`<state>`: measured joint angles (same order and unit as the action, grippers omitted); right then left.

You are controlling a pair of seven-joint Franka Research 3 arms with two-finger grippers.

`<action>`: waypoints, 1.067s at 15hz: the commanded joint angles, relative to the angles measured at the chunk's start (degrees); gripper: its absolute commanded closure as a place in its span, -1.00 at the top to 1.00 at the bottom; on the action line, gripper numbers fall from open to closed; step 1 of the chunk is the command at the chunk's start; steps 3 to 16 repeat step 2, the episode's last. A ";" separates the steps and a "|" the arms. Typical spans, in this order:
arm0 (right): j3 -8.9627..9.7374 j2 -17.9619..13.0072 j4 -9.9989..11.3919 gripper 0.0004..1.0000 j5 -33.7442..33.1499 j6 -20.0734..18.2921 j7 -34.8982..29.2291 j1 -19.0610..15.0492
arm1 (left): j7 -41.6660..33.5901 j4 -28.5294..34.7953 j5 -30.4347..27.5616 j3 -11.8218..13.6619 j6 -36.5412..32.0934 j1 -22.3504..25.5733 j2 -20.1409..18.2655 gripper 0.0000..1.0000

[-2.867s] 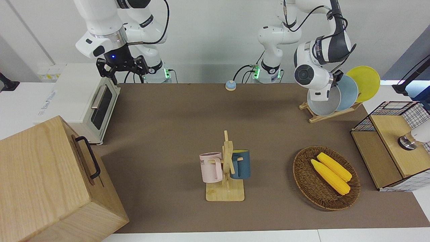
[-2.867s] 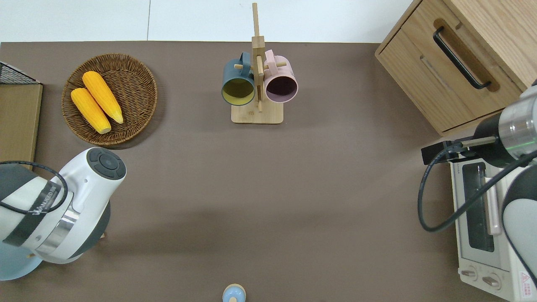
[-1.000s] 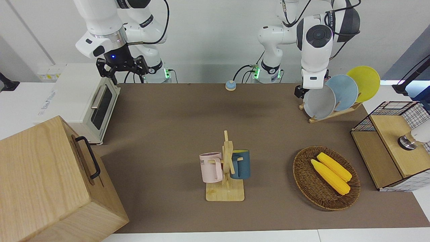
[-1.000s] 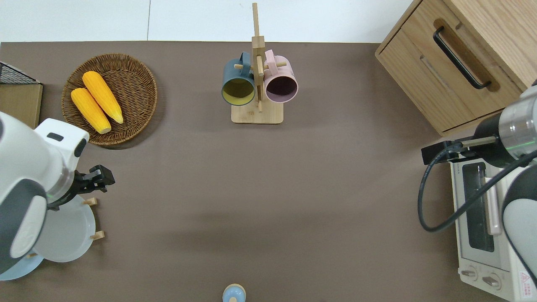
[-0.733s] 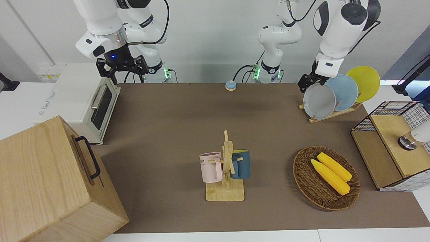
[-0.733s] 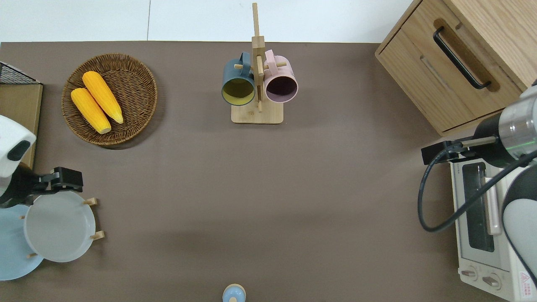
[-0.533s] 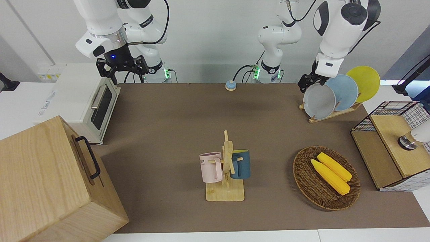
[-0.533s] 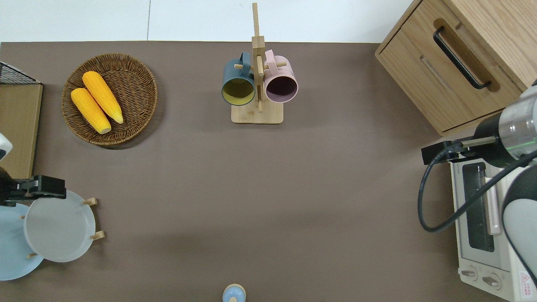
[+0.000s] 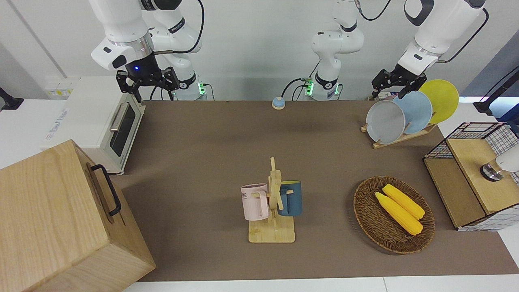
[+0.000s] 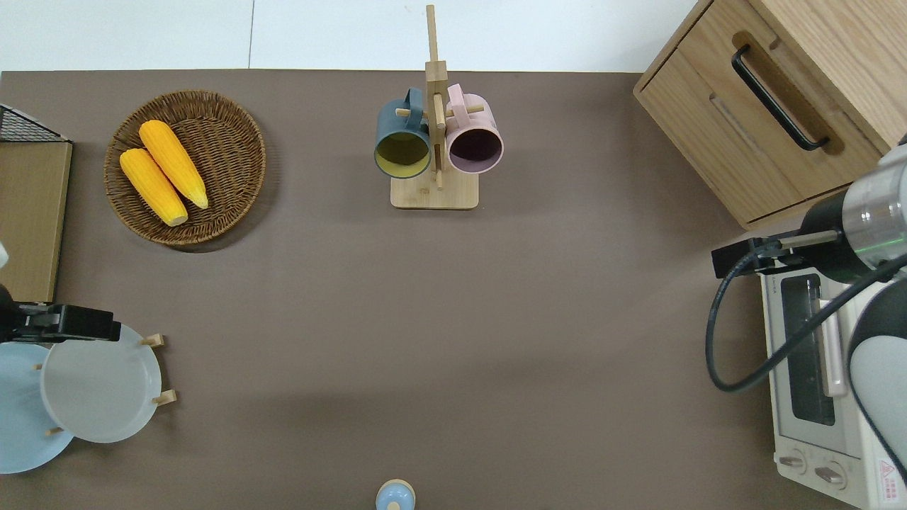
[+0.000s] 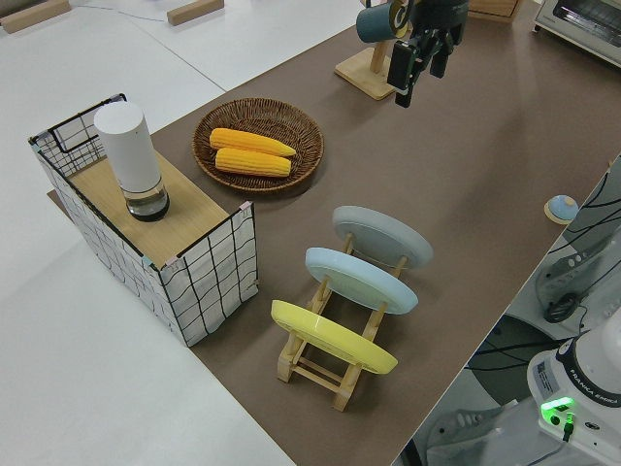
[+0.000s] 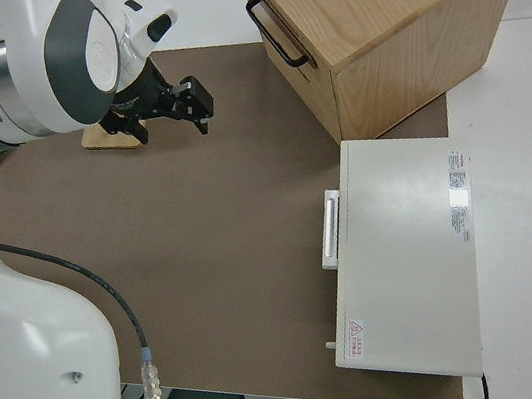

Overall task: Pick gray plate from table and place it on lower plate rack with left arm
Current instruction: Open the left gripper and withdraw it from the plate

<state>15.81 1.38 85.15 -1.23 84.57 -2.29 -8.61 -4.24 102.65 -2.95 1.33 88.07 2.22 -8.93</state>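
The gray plate [image 9: 385, 121] stands tilted in the slot of the lower plate rack [image 9: 399, 138] nearest the table's middle, beside the light blue plate [image 9: 417, 111] and the yellow plate [image 9: 441, 99]. It also shows in the overhead view [image 10: 99, 393] and the left side view [image 11: 381, 235]. My left gripper [image 9: 396, 84] is open and empty, up in the air and clear of the plates. In the overhead view the left gripper [image 10: 67, 322] is over the rim of the gray plate that lies farther from the robots. My right gripper [image 9: 148, 83] is parked.
A wicker basket [image 9: 367, 219] with two corn cobs and a wire-sided wooden box [image 9: 466, 194] lie farther from the robots than the rack. A mug stand [image 9: 272, 202] with two mugs stands mid-table. A wooden cabinet [image 9: 61, 219] and a toaster oven [image 9: 101, 121] are at the right arm's end.
My left gripper set the gray plate in the rack, let go and rose up and away from it. The plate stays in its slot. The right arm has not moved.
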 commanded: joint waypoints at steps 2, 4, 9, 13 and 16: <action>0.98 -0.15 -0.51 0.97 -0.08 -0.72 -0.70 -1.06 | 3.80 -0.88 3.65 -0.10 -0.09 -0.64 0.41 0.99; 0.98 -0.15 -0.51 0.97 -0.08 -0.72 -0.70 -1.06 | 3.80 -0.88 3.65 -0.10 -0.09 -0.64 0.41 0.99; 0.98 -0.15 -0.51 0.97 -0.08 -0.72 -0.70 -1.06 | 3.80 -0.88 3.65 -0.10 -0.09 -0.64 0.41 0.99; 0.98 -0.15 -0.51 0.97 -0.08 -0.72 -0.70 -1.06 | 3.80 -0.88 3.65 -0.10 -0.09 -0.64 0.41 0.99; 0.98 -0.15 -0.51 0.97 -0.08 -0.72 -0.70 -1.06 | 3.80 -0.88 3.65 -0.10 -0.09 -0.64 0.41 0.99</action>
